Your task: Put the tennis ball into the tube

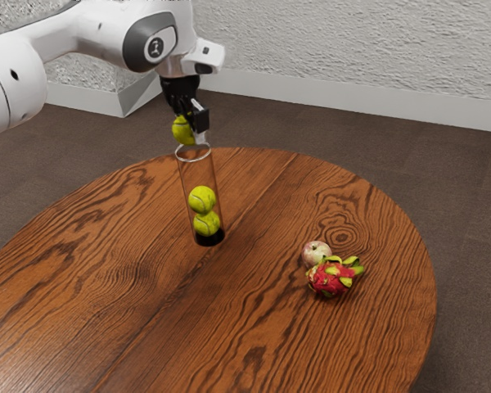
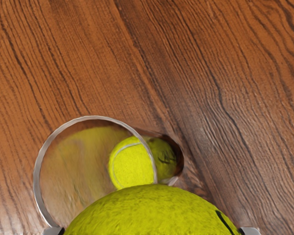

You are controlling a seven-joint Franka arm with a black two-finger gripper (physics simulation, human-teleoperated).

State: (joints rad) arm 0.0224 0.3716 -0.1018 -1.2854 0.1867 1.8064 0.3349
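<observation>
Fuzzy and yellow-green, a tennis ball (image 2: pixel 152 210) sits clamped between the 2 fingers of the black tool (image 1: pixel 194 129), with 1 fingertip on each side of it. It is outside the clear cylindrical tube (image 1: pixel 198 172) — just above the open rim, toward the exterior view's left side of it; I cannot tell whether it touches the rim.

Upright on the round, brown wooden counter (image 1: pixel 147 311), the tube has a black base and holds 2 more yellow-green balls, the upper ball (image 1: pixel 202 200) resting on the lower ball (image 1: pixel 206 223). Well apart from the tube, toward the exterior view's right, lie 2 fruits — a pale cream-and-red apple (image 1: pixel 316 253) and, right beside it, a pinkish-red dragon fruit (image 1: pixel 331 280) with yellow-green scales.
</observation>
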